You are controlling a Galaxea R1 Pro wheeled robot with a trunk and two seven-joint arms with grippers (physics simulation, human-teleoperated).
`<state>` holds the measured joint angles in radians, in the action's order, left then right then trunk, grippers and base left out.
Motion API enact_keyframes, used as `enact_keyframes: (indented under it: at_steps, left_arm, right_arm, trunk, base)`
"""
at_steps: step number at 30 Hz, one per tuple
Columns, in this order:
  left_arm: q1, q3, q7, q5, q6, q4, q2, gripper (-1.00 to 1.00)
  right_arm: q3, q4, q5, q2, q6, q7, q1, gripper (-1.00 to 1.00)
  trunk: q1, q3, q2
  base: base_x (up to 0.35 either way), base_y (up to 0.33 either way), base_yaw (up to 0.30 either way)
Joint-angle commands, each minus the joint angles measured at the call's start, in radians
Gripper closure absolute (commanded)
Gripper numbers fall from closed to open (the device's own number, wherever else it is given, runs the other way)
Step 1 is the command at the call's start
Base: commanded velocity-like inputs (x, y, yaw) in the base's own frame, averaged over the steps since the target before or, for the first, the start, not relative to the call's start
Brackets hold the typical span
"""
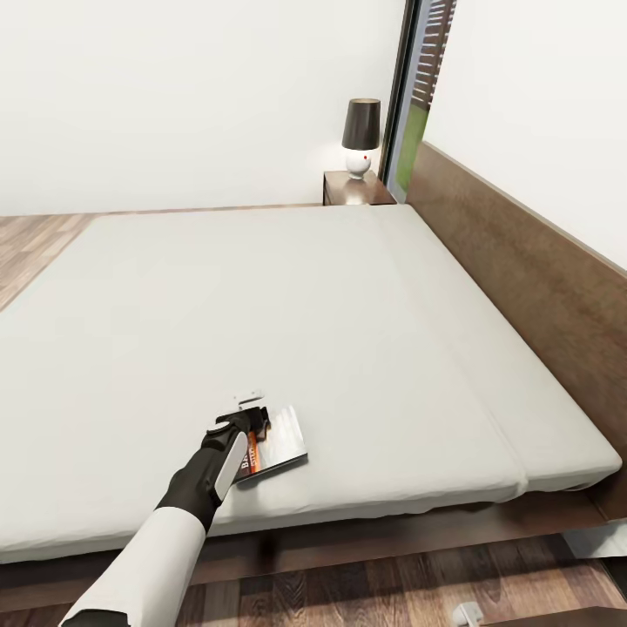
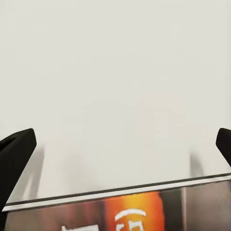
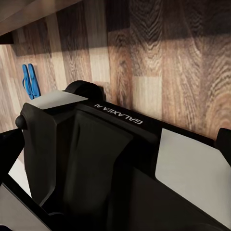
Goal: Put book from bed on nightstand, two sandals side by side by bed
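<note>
Left end effector [image 1: 248, 416] spread wide over thin glossy book [image 1: 280, 444] on smooth off-white mattress [image 1: 261, 322].

Far across the room I see a lamp [image 1: 360, 137] with a dark shade and a round white base. Just right of it runs a tall window [image 1: 416, 91] with dark slats at its top. A white wall [image 1: 174, 96] fills the far side. On the floor, near right, lies a small white object [image 1: 466, 614] I can't identify.
</note>
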<state>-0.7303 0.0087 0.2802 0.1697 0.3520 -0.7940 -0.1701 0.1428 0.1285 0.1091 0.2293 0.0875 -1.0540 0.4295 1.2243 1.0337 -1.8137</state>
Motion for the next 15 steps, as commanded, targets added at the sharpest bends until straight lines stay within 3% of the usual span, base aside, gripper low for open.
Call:
enact_keyframes:
  at_steps: [1,15]
  left_arm:
    - [0.0,0.002,0.007,0.014,0.005,-0.001,0.0,-1.0]
    - [0.0,0.002,0.007,0.014,0.005,-0.001,0.0,-1.0]
  right_arm:
    - [0.009,0.002,0.009,0.0,0.01,-0.005,0.0,-1.0]
    - [0.009,0.002,0.009,-0.001,0.009,-0.004,0.0,-1.0]
  trunk:
    - [0.0,0.001,0.0]
    - [0.0,0.007,0.0]
  base:
    - [0.0,0.0,0.0]
    - [0.0,0.0,0.065]
